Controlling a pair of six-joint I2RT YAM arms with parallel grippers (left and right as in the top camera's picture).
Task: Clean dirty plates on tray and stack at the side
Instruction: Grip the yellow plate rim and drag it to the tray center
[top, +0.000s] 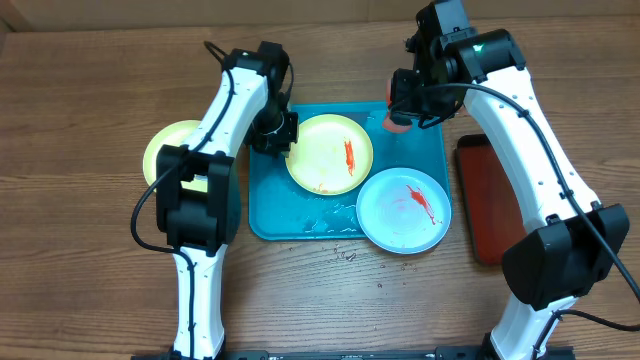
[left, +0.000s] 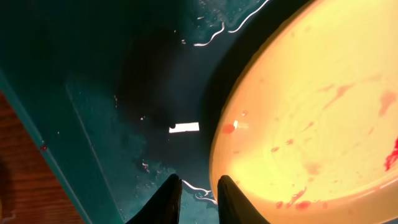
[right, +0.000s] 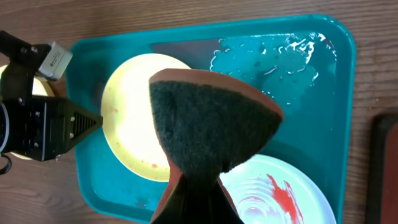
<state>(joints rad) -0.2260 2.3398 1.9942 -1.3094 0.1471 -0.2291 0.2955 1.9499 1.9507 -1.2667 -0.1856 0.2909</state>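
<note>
One yellow-green plate lies on the worktop just left of the tray. The left gripper, slightly parted and empty, hangs inside the tray's left edge beside the smeared yellow-green plate; a pinch on that wet rim could slip. The right gripper clamps one sponge above the tray. The smeared white plate overlaps the tray's near right rim and might tip. That makes three plates, and two trays with the dark red tray.

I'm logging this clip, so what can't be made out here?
Overhead: the left arm covers part of the off-tray plate; its cleanliness unclear.
Right wrist: the sponge hides part of the yellow plate and white plate.
Left wrist: the frame edge cuts off the yellow plate.
</note>
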